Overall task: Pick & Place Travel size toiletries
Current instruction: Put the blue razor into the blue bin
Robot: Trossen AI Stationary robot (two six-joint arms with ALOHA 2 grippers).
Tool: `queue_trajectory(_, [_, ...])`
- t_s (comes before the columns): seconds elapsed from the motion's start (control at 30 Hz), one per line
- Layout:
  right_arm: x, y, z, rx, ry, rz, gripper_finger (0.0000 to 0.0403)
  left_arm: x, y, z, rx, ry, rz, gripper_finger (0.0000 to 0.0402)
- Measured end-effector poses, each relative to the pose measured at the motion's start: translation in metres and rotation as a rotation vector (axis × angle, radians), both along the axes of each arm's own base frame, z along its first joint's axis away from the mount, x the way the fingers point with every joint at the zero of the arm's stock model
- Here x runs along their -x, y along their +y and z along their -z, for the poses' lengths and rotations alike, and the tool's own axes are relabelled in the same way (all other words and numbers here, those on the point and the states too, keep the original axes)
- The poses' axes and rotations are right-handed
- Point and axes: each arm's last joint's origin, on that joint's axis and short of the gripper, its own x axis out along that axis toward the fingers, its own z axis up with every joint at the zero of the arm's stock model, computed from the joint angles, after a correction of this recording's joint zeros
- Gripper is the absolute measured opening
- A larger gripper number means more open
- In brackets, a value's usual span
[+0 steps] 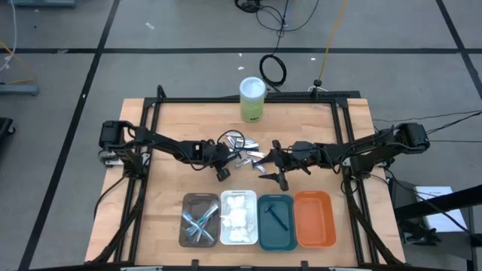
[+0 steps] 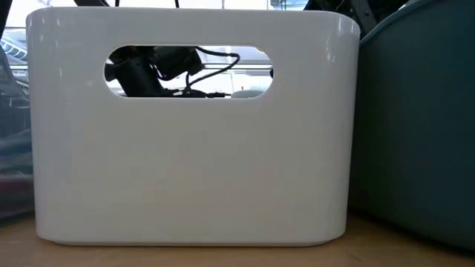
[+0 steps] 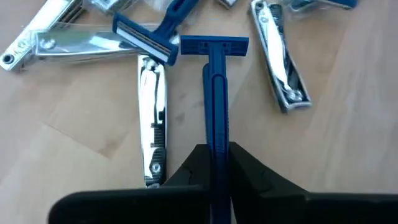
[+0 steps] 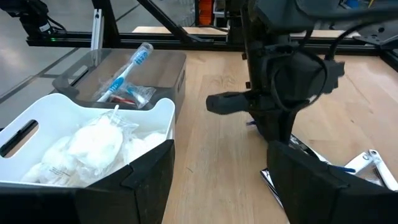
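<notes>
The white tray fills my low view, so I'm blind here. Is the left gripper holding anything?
Observer: Yes. The left gripper is shut on the handle of a dark blue razor that lies on the table.
Operator: Is anything crowding it?
Observer: A silver nail clipper lies alongside the handle, not touching it.
Operator: And the right gripper?
Observer: The right gripper is open near the table's middle and holds nothing.

Even, bright indoor light; close things soft.

Overhead light falls flat on the bench (image 1: 173, 135) with faint shadows. Glare flashes off the silver metal tools (image 3: 153, 118), and the white tray (image 2: 185, 170) fills the low view, near and slightly blurred.
</notes>
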Motion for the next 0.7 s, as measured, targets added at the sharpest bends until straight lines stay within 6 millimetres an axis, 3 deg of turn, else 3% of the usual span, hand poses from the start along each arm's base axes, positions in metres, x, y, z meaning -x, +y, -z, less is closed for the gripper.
queue_trajectory(0.4, [0.000,0.000,0.000,-0.005,0.002,0.002,0.0242,0.009,-0.006,-0.055,-0.032,-0.186,0.036,0.0020])
queue_trajectory(0.53, [0.000,0.000,0.000,-0.005,0.002,0.003,0.0242,0.012,-0.007,-0.054,-0.005,-0.162,0.011,0.0032])
queue_trajectory(0.7, [0.000,0.000,0.001,-0.006,0.009,0.003,0.0242,0.023,-0.006,-0.043,0.028,-0.018,-0.073,0.0092])
